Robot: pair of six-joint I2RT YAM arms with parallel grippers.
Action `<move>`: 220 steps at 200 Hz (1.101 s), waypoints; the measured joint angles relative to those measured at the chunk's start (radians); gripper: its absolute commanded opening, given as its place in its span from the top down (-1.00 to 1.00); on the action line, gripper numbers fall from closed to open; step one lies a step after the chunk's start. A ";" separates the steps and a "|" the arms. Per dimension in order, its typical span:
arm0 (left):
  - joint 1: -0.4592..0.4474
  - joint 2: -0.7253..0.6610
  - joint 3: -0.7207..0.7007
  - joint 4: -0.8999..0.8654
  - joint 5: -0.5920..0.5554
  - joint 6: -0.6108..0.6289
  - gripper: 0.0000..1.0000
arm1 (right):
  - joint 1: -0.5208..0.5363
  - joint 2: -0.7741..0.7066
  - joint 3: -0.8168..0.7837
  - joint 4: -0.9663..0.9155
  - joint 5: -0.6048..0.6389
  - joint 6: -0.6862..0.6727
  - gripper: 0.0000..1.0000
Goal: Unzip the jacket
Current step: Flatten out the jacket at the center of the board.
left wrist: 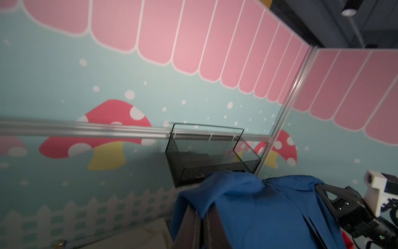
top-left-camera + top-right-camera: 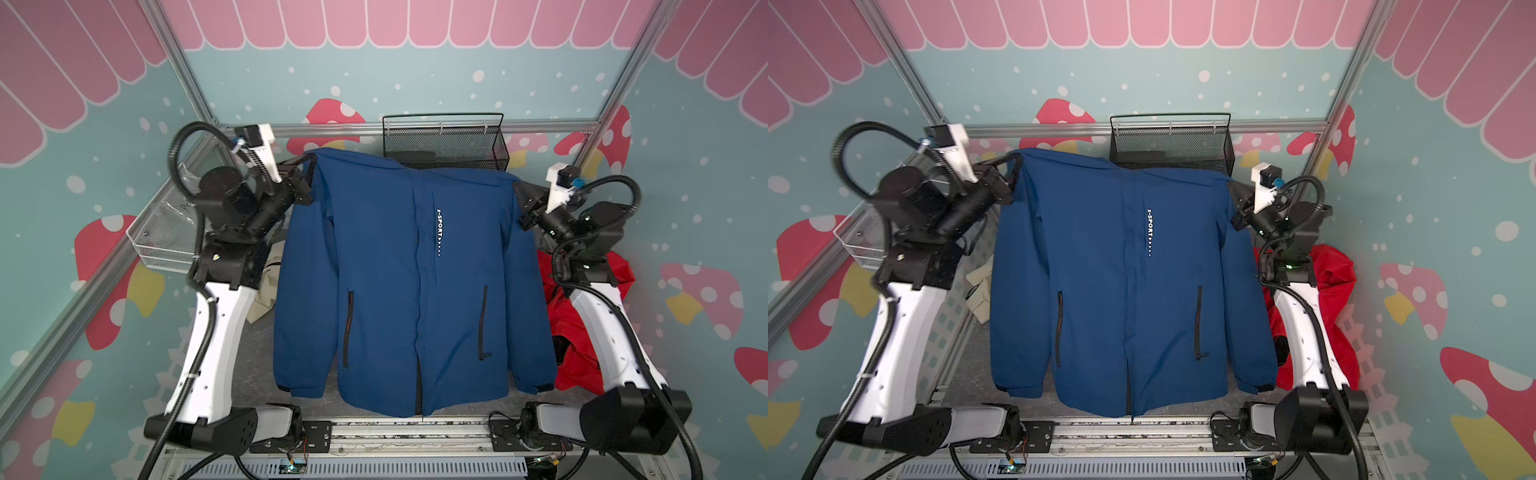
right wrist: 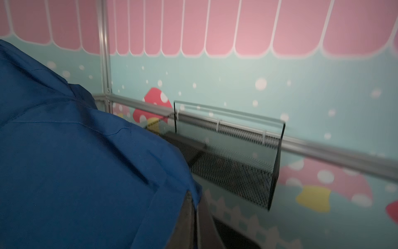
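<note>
Left end effector has its jaws narrow, pinching one shoulder of the dark blue zip-front fabric jacket. The right end effector grips the other shoulder likewise. The jacket hangs spread between them, front closed, its hem at the grey table's near edge, with a black wire-mesh basket behind the collar.

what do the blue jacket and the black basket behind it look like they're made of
Blue jacket: looks like smooth matte woven synthetic, probably a polyester shell; soft folds, little sheen.
Black basket: apparently metal mesh on a wire frame, matte black coating; the wall shows through its fine holes.
</note>
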 measured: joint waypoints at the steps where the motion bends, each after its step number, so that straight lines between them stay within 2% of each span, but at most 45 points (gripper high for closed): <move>1: 0.000 0.005 -0.003 0.000 0.000 -0.001 -0.20 | 0.000 0.010 -0.005 -0.004 0.003 -0.002 -0.47; 7: 0.006 0.058 -0.028 0.000 0.000 -0.001 -0.33 | 0.000 0.056 -0.021 -0.029 0.021 -0.007 -0.78; 13: 0.012 0.107 -0.046 -0.003 0.003 -0.008 -0.41 | 0.000 0.096 -0.027 -0.055 0.036 -0.011 -0.88; 29: 0.024 0.240 -0.084 -0.022 0.011 -0.027 -0.54 | 0.000 0.179 -0.032 -0.141 0.087 -0.011 -0.93; 47: 0.031 0.309 -0.132 -0.055 0.013 -0.049 -0.63 | 0.000 0.188 -0.040 -0.227 0.129 -0.005 -0.94; 72: 0.034 0.292 -0.154 -0.115 0.014 -0.058 -0.64 | -0.002 0.146 -0.040 -0.299 0.143 0.008 -0.87; 109: 0.047 0.225 -0.120 -0.174 0.067 -0.042 -0.63 | -0.002 0.103 -0.032 -0.388 0.121 0.021 -0.54; 130: 0.050 0.224 -0.098 -0.204 0.124 -0.012 -0.64 | -0.002 0.105 -0.025 -0.442 0.072 0.024 -0.43; 173: 0.014 0.307 -0.039 -0.315 0.169 0.054 -0.63 | 0.039 0.110 -0.025 -0.531 0.015 0.021 -0.34; 220: -0.072 0.446 0.039 -0.398 0.146 0.087 -0.66 | 0.195 0.125 -0.025 -0.555 0.058 0.036 -0.23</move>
